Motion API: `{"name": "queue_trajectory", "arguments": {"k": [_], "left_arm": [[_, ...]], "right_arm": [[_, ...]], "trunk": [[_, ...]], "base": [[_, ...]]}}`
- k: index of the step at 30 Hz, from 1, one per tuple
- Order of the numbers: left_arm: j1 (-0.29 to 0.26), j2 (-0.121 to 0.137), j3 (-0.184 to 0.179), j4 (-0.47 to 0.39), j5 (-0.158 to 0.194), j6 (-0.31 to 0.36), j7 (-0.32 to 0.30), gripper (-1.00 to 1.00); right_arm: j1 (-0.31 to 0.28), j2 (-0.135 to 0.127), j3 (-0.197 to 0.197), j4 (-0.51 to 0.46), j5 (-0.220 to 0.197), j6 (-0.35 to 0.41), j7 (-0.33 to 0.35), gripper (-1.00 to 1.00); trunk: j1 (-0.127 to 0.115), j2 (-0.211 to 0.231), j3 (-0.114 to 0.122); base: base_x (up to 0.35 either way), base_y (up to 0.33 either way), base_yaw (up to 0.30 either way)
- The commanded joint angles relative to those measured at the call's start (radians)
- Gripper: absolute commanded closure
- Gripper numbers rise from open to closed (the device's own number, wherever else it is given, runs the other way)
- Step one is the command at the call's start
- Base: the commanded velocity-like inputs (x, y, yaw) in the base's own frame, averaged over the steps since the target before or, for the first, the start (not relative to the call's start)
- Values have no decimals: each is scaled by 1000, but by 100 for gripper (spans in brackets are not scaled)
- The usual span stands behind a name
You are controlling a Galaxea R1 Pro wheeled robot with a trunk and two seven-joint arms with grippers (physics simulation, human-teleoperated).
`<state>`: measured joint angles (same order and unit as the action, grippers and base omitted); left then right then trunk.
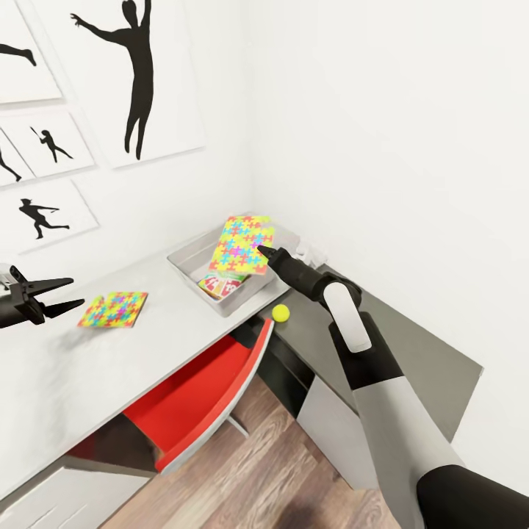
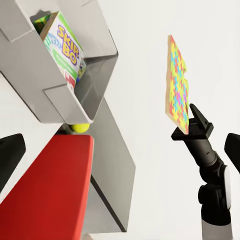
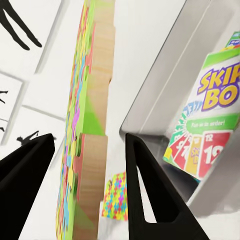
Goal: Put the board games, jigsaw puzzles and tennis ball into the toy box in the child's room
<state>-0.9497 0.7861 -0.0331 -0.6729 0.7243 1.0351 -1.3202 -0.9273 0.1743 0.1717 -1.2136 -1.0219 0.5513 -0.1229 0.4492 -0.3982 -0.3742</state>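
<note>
A jigsaw puzzle [image 1: 241, 245] hangs tilted over the light grey toy box [image 1: 192, 258], with my right gripper [image 1: 264, 253] shut on its lower edge. In the right wrist view the puzzle's [image 3: 90, 125] wooden edge runs between my two black fingers [image 3: 145, 185]. A SKIP-BO board game [image 1: 222, 283] lies inside the toy box. The second jigsaw puzzle [image 1: 114, 309] lies flat on the pale table [image 1: 147, 345]. The tennis ball [image 1: 281, 313] rests on the dark grey cabinet section. My left gripper [image 1: 62, 294] hovers open just left of the flat puzzle.
A red chair [image 1: 198, 389] is pushed under the table below the toy box. White walls close in behind and right of the desk corner, with black silhouette pictures [image 1: 136, 73] on the left wall. Wood floor [image 1: 279, 470] lies below.
</note>
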Motion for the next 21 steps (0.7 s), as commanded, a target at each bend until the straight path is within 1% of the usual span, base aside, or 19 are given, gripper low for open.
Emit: {"name": "queue_trajectory", "arguments": {"k": [1, 5, 10, 12, 15, 17, 18, 20, 21], "left_arm": [[-1, 1, -4, 1, 3, 8, -4, -100], [-1, 1, -4, 1, 3, 8, -4, -100], [-1, 1, -5, 1, 3, 8, -4, -100], [-1, 2, -5, 1, 4, 8, -4, -100], [-1, 3, -5, 1, 3, 8, -6, -100], [0, 4, -6, 3, 2, 8, -17, -100], [1, 4, -6, 4, 2, 8, -23, -100], [19, 6, -6, 5, -3, 8, -61, -100], [33, 7, -6, 5, -5, 8, -85, -100]], "right_arm": [[-1, 0, 0, -1, -10, 2, -10, 100], [-1, 0, -1, -1, -10, 1, -9, 100], [0, 0, 0, -1, -2, -10, -12, 100], [-1, 0, 1, 0, 0, -25, -15, 100], [-1, 0, 5, 5, 2, -78, -17, 100], [-1, 0, 7, 9, 1, -138, -23, 100], [-1, 0, 7, 9, 0, -156, -27, 100], [-1, 0, 11, 11, -1, -221, -61, 100], [-1, 0, 20, 12, -1, -245, -87, 100]], "trunk": [[1, -2, -2], [1, -2, -2], [1, -2, -2], [1, -2, -2], [1, -2, -2], [1, -2, -2], [1, -2, -2], [1, -2, -2], [1, -2, -2]], "base": [[140, 47, 2], [134, 36, 1], [23, 6, 0], [5, 1, 0], [2, 0, 0], [0, 0, 0], [0, 0, 0], [0, 0, 0], [0, 0, 0]]}}
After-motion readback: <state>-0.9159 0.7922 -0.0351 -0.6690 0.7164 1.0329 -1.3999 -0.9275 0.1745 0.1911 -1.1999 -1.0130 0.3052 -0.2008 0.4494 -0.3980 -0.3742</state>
